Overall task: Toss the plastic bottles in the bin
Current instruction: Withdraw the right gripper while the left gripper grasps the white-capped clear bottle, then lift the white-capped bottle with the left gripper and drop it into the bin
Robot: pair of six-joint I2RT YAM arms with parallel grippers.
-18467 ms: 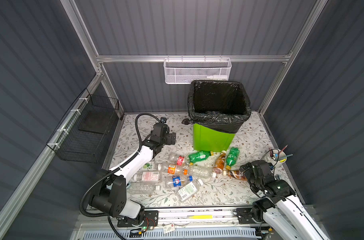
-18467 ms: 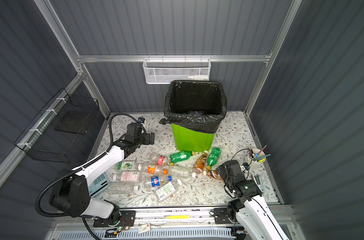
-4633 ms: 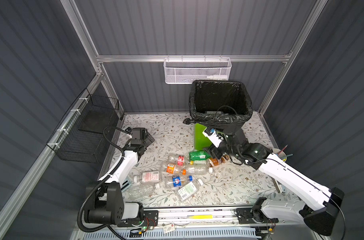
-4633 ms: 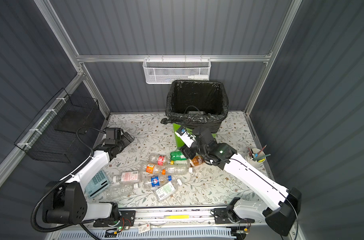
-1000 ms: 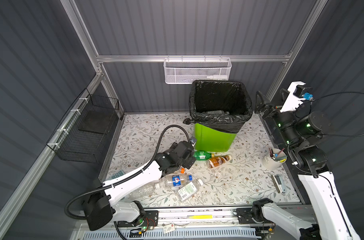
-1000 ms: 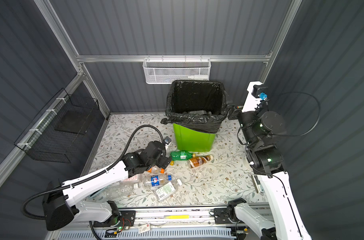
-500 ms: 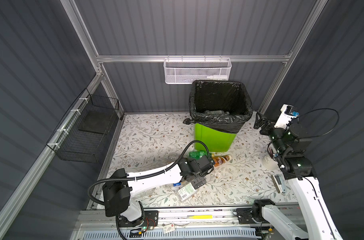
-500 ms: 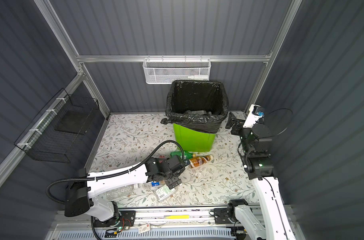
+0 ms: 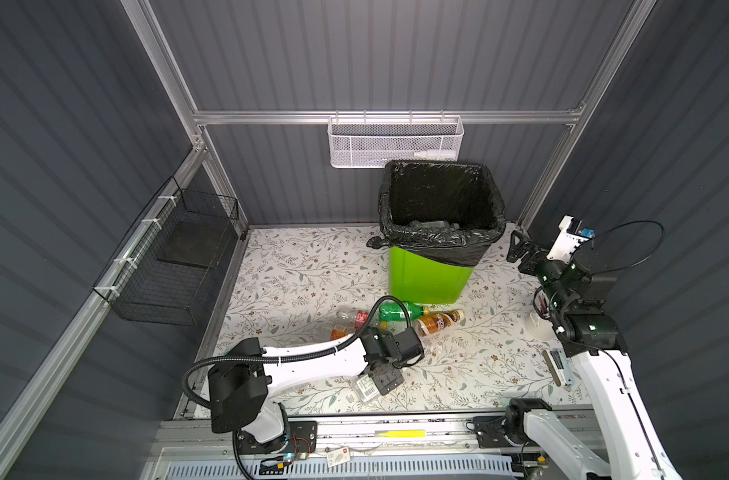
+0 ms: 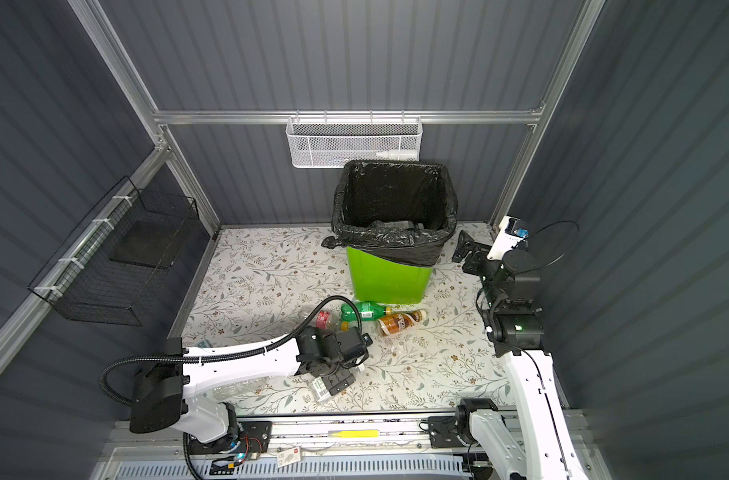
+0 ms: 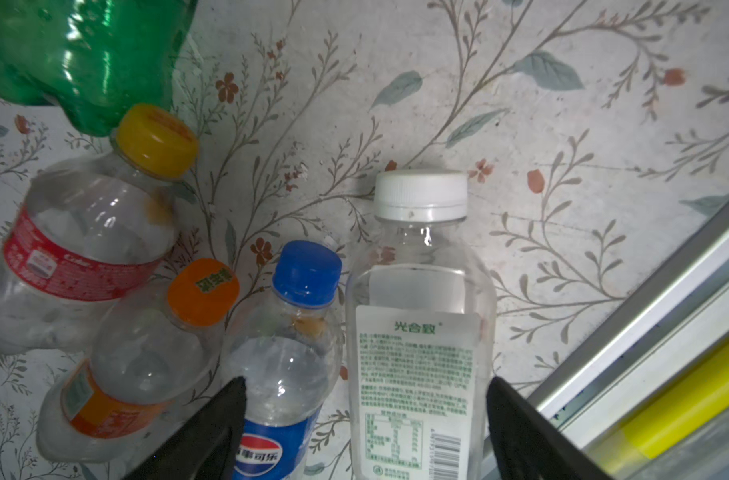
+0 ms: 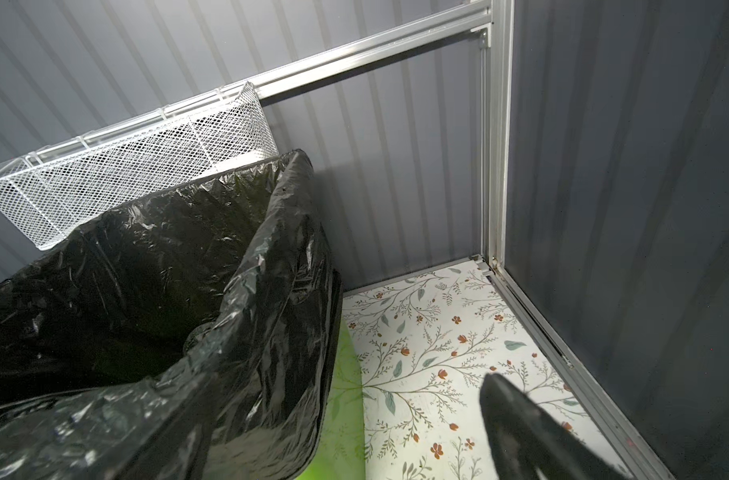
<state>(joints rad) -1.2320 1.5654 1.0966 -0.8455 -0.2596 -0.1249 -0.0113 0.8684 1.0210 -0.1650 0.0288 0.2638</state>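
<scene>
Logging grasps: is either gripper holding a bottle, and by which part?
Nothing is held. The left gripper straddles the white-capped bottle, jaws open; right gripper is empty.

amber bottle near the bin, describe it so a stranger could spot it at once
Find the tall green bin with a black liner. At its foot on the floral table, the amber bottle lies on its side. It is the only brown one, right beside the green bottle.
</scene>
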